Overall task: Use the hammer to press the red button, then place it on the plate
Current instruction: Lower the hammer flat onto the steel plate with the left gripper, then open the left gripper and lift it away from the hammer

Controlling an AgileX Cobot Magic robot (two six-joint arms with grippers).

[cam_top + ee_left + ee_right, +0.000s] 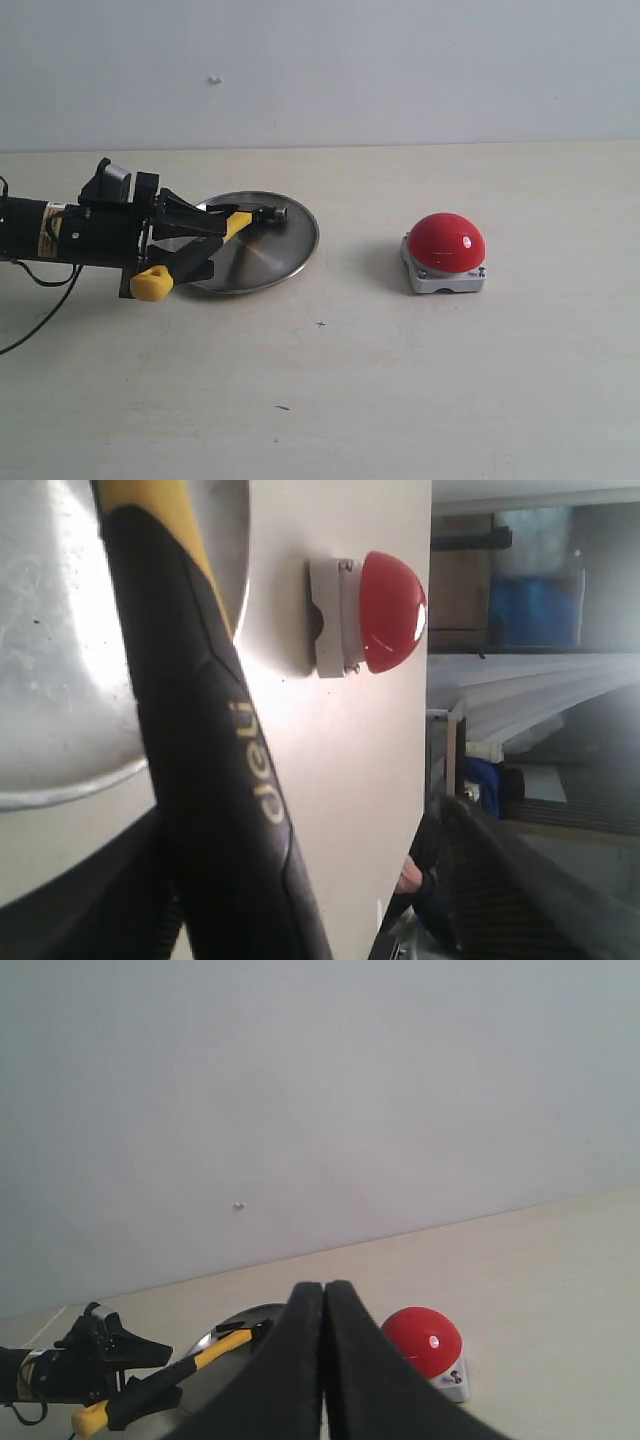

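Left arm (pixel 60 232) low and level, fingers (pixel 185 213) wide astride hammer (pixel 238 224) on plate (pixel 300 246).

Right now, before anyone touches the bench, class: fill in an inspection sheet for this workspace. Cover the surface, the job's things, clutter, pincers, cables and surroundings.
Surface: pale table, with two tiny dark specks on it.
Job's things: hammer lies with its head on the plate and its yellow loop end off the rim; button stands apart from the plate, with nothing touching it.
Clutter: nothing seen.
Pincers: left pincer open at the hammer's handle; right pincer shut, empty, away from the things.
Cables: black cable hangs from the left arm.
Surroundings: plain pale wall with one small mark.
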